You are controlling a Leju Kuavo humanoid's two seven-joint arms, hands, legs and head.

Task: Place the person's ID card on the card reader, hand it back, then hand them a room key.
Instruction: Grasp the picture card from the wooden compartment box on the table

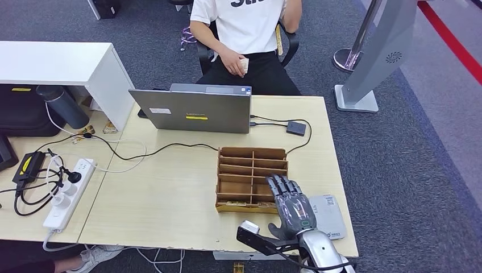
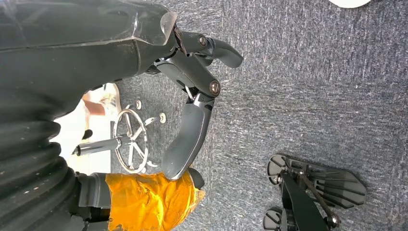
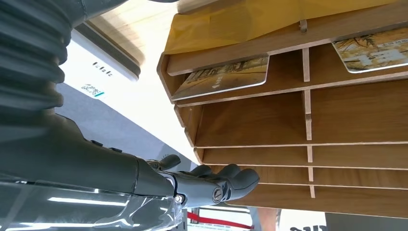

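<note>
Where ribbed grey right hand [image 1: 291, 207] hovers, slotted wooden rack [image 1: 251, 165].

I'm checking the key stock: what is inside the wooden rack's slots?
The right wrist view shows two printed cards lying in the wooden rack's nearest row; the slots behind look bare. The right hand covers the rack's near right corner in the head view.

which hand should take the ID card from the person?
Right, probably. The right hand is already over the table, open beside the wooden card rack and the card reader. The left hand hangs over carpet, away from the table. The person sits across the table.
</note>
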